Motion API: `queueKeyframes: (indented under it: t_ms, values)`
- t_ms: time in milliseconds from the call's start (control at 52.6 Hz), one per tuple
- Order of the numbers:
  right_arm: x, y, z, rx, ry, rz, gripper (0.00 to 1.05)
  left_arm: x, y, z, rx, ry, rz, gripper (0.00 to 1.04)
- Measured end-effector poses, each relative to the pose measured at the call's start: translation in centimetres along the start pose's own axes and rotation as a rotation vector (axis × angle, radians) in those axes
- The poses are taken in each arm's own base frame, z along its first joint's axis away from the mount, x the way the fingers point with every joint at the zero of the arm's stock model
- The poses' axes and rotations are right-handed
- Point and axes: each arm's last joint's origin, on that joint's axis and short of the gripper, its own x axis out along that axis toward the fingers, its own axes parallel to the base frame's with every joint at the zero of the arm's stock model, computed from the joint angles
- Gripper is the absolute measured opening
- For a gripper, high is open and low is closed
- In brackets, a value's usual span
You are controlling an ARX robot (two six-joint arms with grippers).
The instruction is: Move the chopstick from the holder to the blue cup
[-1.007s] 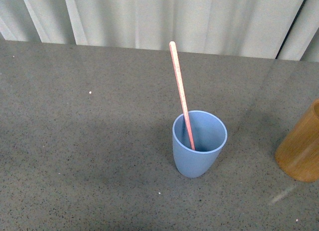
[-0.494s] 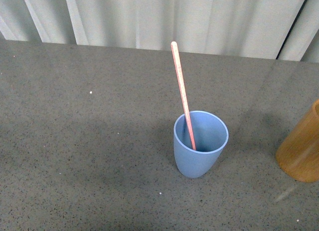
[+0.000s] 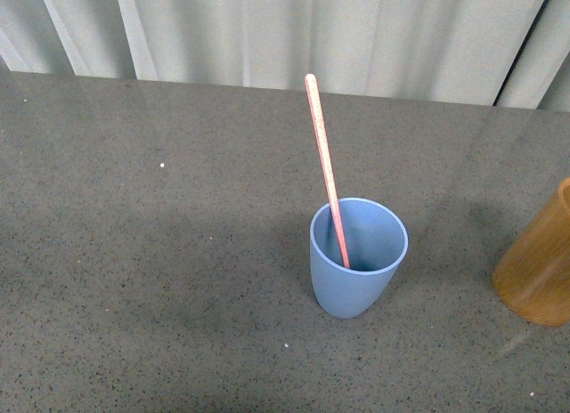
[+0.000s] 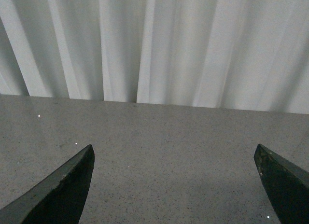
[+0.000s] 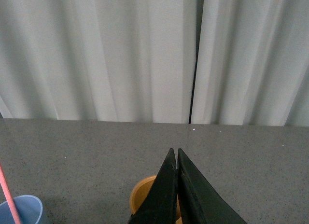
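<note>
A light blue cup (image 3: pixel 358 257) stands on the grey table with one pink-red chopstick (image 3: pixel 323 164) leaning in it, its top tilted to the back left. The orange-brown holder (image 3: pixel 539 266) stands at the right edge of the front view, partly cut off. In the right wrist view my right gripper (image 5: pixel 174 154) is shut and empty, above the holder (image 5: pixel 142 197), with the blue cup (image 5: pixel 21 209) and chopstick (image 5: pixel 7 195) off to one side. In the left wrist view my left gripper (image 4: pixel 174 154) is open and empty over bare table. Neither arm shows in the front view.
The grey speckled table (image 3: pixel 160 253) ends at a white pleated curtain (image 3: pixel 312 30) at the back. A dark gap in the curtain (image 5: pixel 194 64) shows in the right wrist view.
The front view shifted very slightly; the cup, chopstick and holder stand as before.
</note>
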Motion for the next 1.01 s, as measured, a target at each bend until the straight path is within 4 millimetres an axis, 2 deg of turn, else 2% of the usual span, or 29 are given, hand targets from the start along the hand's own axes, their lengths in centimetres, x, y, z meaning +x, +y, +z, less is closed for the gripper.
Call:
queueKeyframes:
  t_ms: [418, 570, 779, 1007]
  values:
    - [-0.7, 0.0, 0.0, 0.000, -0.001, 0.000, 0.01, 0.0, 0.0, 0.0, 0.000, 0.000, 0.000, 0.98]
    - [-1.8, 0.0, -0.3, 0.000, 0.004, 0.000, 0.01, 0.0, 0.0, 0.0, 0.000, 0.000, 0.001, 0.98]
    - [-1.8, 0.0, -0.3, 0.000, 0.005, 0.000, 0.01, 0.0, 0.0, 0.0, 0.000, 0.000, 0.000, 0.98]
    - [-1.8, 0.0, -0.3, 0.000, 0.005, 0.000, 0.37, 0.0, 0.0, 0.0, 0.000, 0.000, 0.000, 0.98]
